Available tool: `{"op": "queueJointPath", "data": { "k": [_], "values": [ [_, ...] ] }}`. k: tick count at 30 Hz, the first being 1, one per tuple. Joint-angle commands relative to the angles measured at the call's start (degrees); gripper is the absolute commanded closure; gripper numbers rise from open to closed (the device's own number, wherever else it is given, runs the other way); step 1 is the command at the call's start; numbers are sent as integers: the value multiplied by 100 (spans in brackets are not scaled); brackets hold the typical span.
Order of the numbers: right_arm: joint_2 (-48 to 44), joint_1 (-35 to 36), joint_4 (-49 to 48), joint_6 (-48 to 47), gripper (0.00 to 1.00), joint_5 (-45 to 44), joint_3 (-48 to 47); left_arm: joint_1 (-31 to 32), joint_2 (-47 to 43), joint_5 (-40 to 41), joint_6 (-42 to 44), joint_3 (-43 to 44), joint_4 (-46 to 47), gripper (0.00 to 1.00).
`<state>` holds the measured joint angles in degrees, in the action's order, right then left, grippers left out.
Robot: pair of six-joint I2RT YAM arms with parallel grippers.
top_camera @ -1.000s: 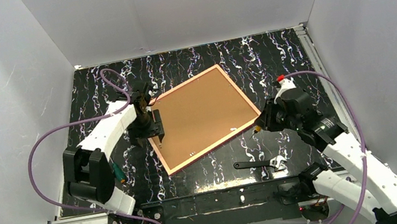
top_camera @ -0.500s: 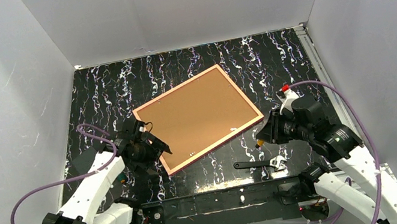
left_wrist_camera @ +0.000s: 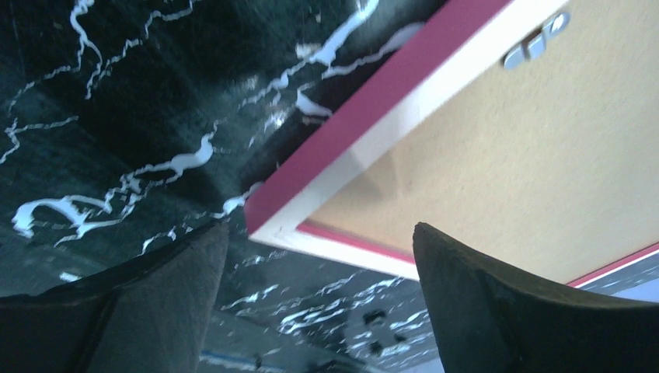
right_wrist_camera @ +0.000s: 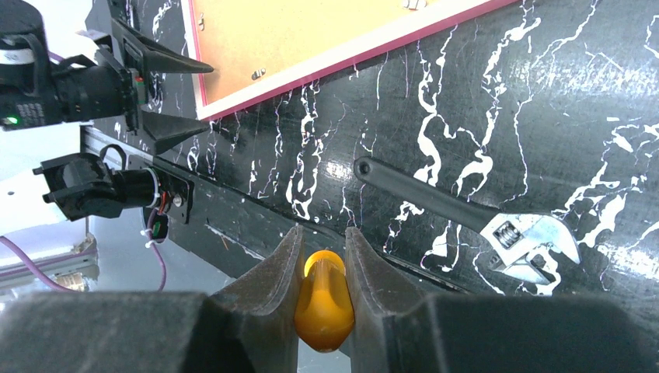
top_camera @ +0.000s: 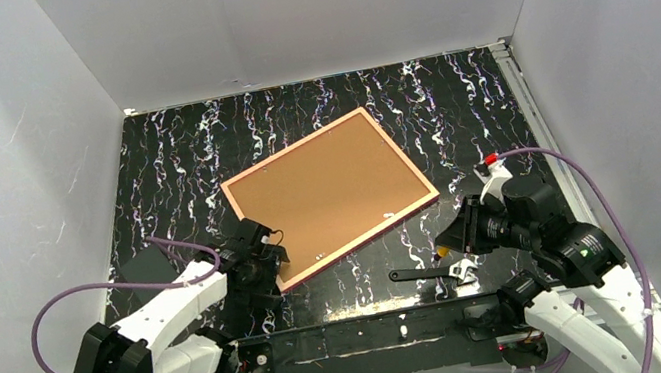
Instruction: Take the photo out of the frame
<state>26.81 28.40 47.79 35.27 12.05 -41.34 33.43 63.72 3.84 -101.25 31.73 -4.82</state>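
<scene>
Down low, the left pincer (left_wrist_camera: pixel 319 249) is spread wide, and the frame's (top_camera: pixel 333 196) near corner shows in the gap just past its tips; whether a finger touches it cannot be told. The right pincer (right_wrist_camera: pixel 322 241) is pressed onto a yellow piece (right_wrist_camera: pixel 324 299), which sticks out between its fingers. In the top view it hangs off the frame's 4 o'clock corner, apart from it, with a wrench (top_camera: pixel 432 274) lying just at its 6 o'clock.

The frame lies flat and back-up about the middle of the tabletop (top_camera: pixel 197 138), which is black with white marbling. Its brown fibreboard panel fills nearly all of it, inside a thin border. That border looks pale pink from above; in the left wrist view it is deep pink-red on the outer side and white on the upturned one. A small metal clip (left_wrist_camera: pixel 535 45) sits at the panel's edge. The frame is turned askew: its long axis runs from about 8 o'clock to 2 o'clock, and one corner points at 7 o'clock, toward the left pincer (top_camera: pixel 263 259).

A second ago the left pincer stood at the frame's 9 o'clock edge; it has since dropped back to that near corner. The right pincer (top_camera: pixel 439 251) has also drawn back toward 6 o'clock. The frame itself has not shifted.
</scene>
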Motion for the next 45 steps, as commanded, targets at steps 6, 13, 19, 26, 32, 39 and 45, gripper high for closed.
{"op": "queueJointPath", "data": {
  "k": [6, 13, 19, 26, 32, 39, 45],
  "values": [
    [-325, 7, 264, 286, 99, -147, -9, 45, -30, 591, -616, -636, 87, 48],
    [-299, 9, 228, 338, 99, -130, 89, 53, -140, 674, -462, -757, 24, 64],
    [-267, 11, 156, 385, 99, -139, 84, 6, -327, 1467, 628, -220, -1128, 98],
    [-146, 12, 273, 256, 99, -318, -32, -1093, -40, 1326, 2903, 182, -1288, 100],
    [238, 7, 137, 98, 99, -575, -135, -1478, 779, 1249, 5144, 1136, -1394, 100],
    [1467, 5, -747, -200, 99, -1072, -567, -1540, 1367, 480, 6428, 1415, -965, 100],
    [3025, -13, -1380, -539, 99, -990, -1397, -1535, 973, 536, 6555, 1494, -1232, 99]
  ]
}}
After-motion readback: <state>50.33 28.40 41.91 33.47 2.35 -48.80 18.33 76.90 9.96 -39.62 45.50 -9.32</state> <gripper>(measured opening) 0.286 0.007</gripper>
